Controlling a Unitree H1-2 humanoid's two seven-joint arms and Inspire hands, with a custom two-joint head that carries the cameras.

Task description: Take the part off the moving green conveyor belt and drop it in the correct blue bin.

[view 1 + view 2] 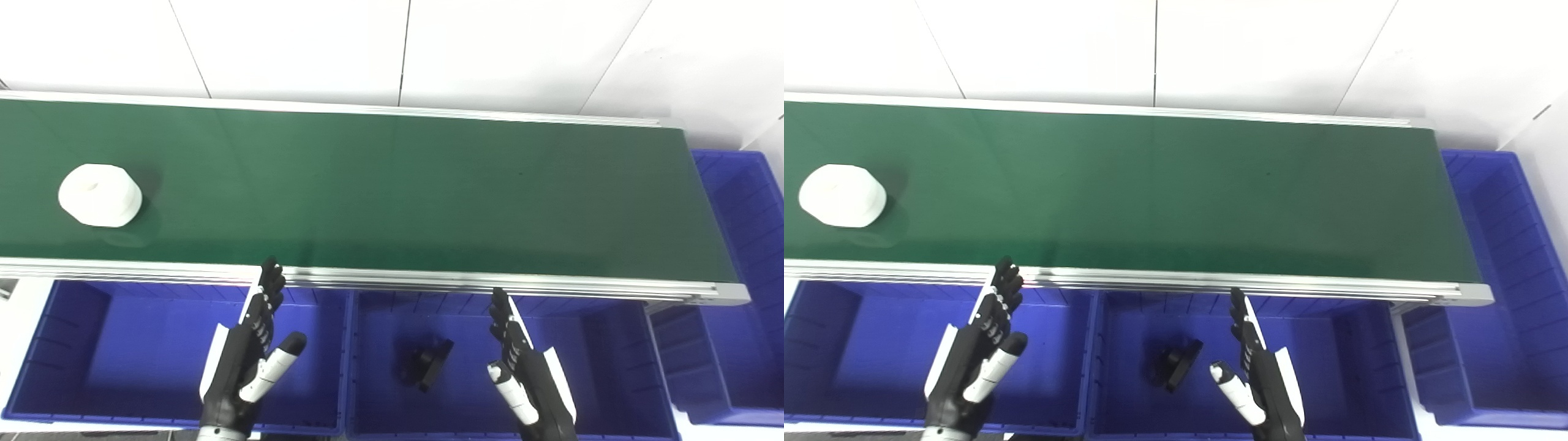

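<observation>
Belt (392, 190): green, ran across the view with silver rails on its near and far edges.
Part (100, 195): white, rounded and stepped; sat on the belt near its left end, well apart from both hands.
Left bin (122, 355): blue, below the belt's near rail; nothing seen inside it.
Middle bin (465, 361): blue, beside the left bin; held a black piece (424, 364) on its floor.
Right bin (750, 202): blue, at the belt's right end.
Left hand (248, 361): over the left bin, released, fingers straight and apart, tips at the rail, grasping nothing.
Right hand (527, 370): over the middle bin, released, fingers extended, near the black piece but not touching it.
Wall (392, 49): white panels behind the belt.
</observation>
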